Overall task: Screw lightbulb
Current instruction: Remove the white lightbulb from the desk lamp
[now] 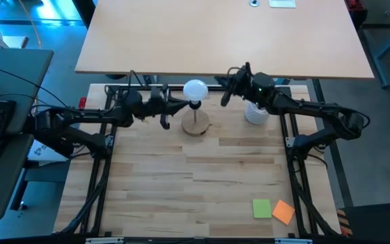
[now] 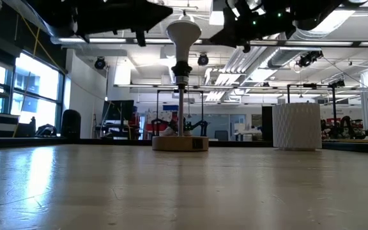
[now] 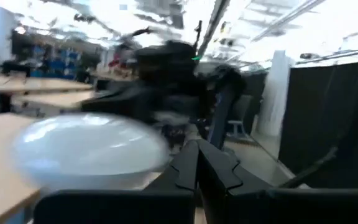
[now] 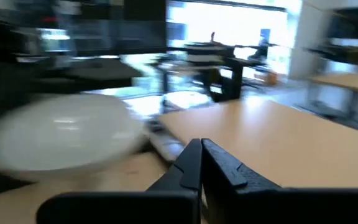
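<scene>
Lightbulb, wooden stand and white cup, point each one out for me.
lightbulb (image 1: 195, 89), high view, on top of its globe.
wooden stand (image 2: 179, 143), low view, on the side of its round base.
white cup (image 2: 295, 126), low view, on its ribbed wall.

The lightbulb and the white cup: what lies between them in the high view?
In the high view, the right gripper with shut fingers hangs between the lightbulb and the white cup; below it the wooden table is bare.
</scene>
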